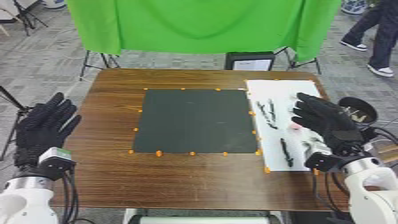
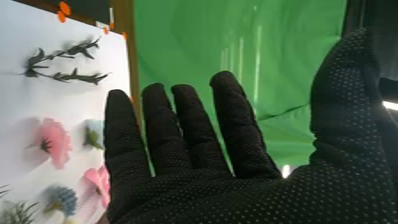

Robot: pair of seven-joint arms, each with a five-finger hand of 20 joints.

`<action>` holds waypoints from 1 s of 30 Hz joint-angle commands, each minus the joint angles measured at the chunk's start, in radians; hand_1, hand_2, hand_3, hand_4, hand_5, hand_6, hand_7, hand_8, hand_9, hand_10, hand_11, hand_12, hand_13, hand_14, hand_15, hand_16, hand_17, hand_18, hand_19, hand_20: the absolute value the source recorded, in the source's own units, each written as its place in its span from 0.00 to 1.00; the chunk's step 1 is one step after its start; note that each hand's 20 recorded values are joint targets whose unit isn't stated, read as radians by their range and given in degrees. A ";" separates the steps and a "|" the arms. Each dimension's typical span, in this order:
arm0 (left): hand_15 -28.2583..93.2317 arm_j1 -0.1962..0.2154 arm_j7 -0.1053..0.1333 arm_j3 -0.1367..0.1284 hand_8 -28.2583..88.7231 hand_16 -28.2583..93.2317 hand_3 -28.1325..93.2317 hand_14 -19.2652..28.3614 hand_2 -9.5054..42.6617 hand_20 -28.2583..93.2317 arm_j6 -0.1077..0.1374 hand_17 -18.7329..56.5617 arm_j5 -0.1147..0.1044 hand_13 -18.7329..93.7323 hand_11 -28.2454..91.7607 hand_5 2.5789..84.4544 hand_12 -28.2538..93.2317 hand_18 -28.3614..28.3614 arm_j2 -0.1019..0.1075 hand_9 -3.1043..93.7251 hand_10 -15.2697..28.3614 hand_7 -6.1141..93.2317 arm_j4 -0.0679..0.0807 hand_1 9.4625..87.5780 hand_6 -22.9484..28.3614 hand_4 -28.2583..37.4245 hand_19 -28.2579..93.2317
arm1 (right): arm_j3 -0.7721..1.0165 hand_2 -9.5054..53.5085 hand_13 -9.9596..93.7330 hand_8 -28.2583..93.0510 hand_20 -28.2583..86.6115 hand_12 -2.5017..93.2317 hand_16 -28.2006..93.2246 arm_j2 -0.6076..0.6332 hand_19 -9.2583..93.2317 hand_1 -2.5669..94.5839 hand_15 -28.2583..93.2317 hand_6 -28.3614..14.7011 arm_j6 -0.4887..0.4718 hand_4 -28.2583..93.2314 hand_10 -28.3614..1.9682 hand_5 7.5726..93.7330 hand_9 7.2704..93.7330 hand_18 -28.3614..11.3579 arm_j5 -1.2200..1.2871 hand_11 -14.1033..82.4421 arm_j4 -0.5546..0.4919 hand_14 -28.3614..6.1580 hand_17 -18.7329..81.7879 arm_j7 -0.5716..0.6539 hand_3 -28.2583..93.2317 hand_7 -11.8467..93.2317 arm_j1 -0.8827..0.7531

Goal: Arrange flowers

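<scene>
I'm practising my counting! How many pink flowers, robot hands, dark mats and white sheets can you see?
Pink flowers: 2 in sight
Robot hands, the left hand and right hand: 2
Dark mat: 1
White sheet: 1
Total: 6

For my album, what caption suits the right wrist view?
Open black-gloved hand, with pink flowers and leafy stems on a white sheet.

At your twelve o'clock hangs a green cloth [image 1: 204, 26]; at one sits a black box [image 1: 250, 56].
</scene>
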 commanded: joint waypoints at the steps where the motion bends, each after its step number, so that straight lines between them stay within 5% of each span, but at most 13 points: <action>1: 0.41 0.032 0.012 -0.013 0.18 0.16 0.84 0.67 0.41 0.29 -0.008 0.20 -0.013 0.35 0.35 0.49 0.30 0.73 -0.003 0.38 0.70 0.12 -0.012 0.21 0.62 0.00 0.52 | 0.016 0.12 0.40 0.13 0.42 0.13 0.29 -0.004 0.29 0.20 0.32 0.60 0.005 0.03 0.53 0.37 0.37 0.34 0.002 0.21 -0.011 0.47 0.37 -0.004 0.92 0.29 -0.001; 5: 0.41 0.034 0.030 -0.020 0.18 0.16 0.84 0.68 0.40 0.29 0.003 0.20 -0.022 0.35 0.35 0.49 0.30 0.73 0.008 0.38 0.70 0.12 -0.018 0.21 0.62 0.00 0.52 | 0.039 0.12 0.40 0.13 0.42 0.13 0.29 -0.009 0.30 0.20 0.33 0.60 -0.016 0.03 0.55 0.38 0.38 0.33 -0.021 0.21 -0.022 0.46 0.37 0.010 0.92 0.29 -0.004; 11: 0.42 0.048 0.026 -0.013 0.18 0.16 0.84 0.68 0.40 0.29 0.011 0.20 -0.031 0.35 0.34 0.49 0.30 0.73 -0.001 0.38 0.70 0.12 -0.022 0.21 0.62 0.00 0.52 | 0.055 0.13 0.44 0.12 0.44 0.14 0.33 -0.021 0.35 0.22 0.34 0.60 -0.003 0.03 0.53 0.41 0.40 0.30 -0.026 0.22 -0.052 0.41 0.37 0.072 0.91 0.30 -0.009; 16: 0.42 0.056 0.040 -0.018 0.19 0.16 0.85 0.69 0.40 0.29 0.016 0.20 -0.025 0.35 0.35 0.49 0.30 0.73 0.008 0.38 0.70 0.12 -0.035 0.21 0.62 0.00 0.52 | 0.024 0.08 0.46 0.12 0.45 0.15 0.36 0.009 0.41 0.24 0.35 0.59 0.045 0.03 0.51 0.41 0.41 0.28 -0.308 0.23 -0.070 0.41 0.37 0.118 0.92 0.30 0.001; 19: 0.42 0.051 0.035 -0.016 0.19 0.16 0.84 0.69 0.40 0.29 0.019 0.20 -0.025 0.36 0.35 0.50 0.31 0.73 0.011 0.39 0.70 0.13 -0.032 0.21 0.62 0.00 0.52 | -0.031 0.05 0.49 0.12 0.47 0.16 0.38 0.054 0.49 0.24 0.39 0.57 0.136 0.03 0.51 0.42 0.43 0.24 -0.615 0.25 -0.103 0.39 0.38 0.304 0.91 0.31 0.004; 22: 0.43 0.047 0.032 -0.010 0.19 0.17 0.84 0.70 0.40 0.29 0.018 0.20 -0.029 0.36 0.36 0.51 0.31 0.74 0.013 0.39 0.71 0.14 -0.030 0.21 0.63 0.00 0.52 | -0.121 0.01 0.53 0.13 0.47 0.17 0.37 0.112 0.57 0.24 0.46 0.53 0.226 0.04 0.37 0.45 0.48 0.21 -0.830 0.27 -0.099 0.35 0.39 0.425 0.90 0.30 0.028; 26: 0.44 0.051 0.035 -0.013 0.19 0.17 0.84 0.71 0.40 0.29 0.022 0.20 -0.028 0.37 0.36 0.51 0.31 0.74 0.020 0.39 0.71 0.14 -0.032 0.21 0.64 0.00 0.52 | -0.170 0.00 0.57 0.13 0.48 0.20 0.37 0.152 0.68 0.24 0.55 0.50 0.193 0.02 0.32 0.51 0.56 0.18 -1.089 0.33 -0.099 0.34 0.42 0.522 0.87 0.30 0.040; 30: 0.45 0.050 0.035 -0.011 0.19 0.17 0.84 0.72 0.41 0.29 0.031 0.20 -0.033 0.37 0.37 0.52 0.32 0.74 0.026 0.40 0.72 0.15 -0.034 0.21 0.65 0.00 0.52 | -0.176 0.00 0.58 0.14 0.53 0.27 0.42 0.185 0.78 0.23 0.69 0.50 0.057 0.00 0.31 0.55 0.59 0.13 -1.206 0.44 -0.129 0.31 0.45 0.580 0.82 0.33 0.027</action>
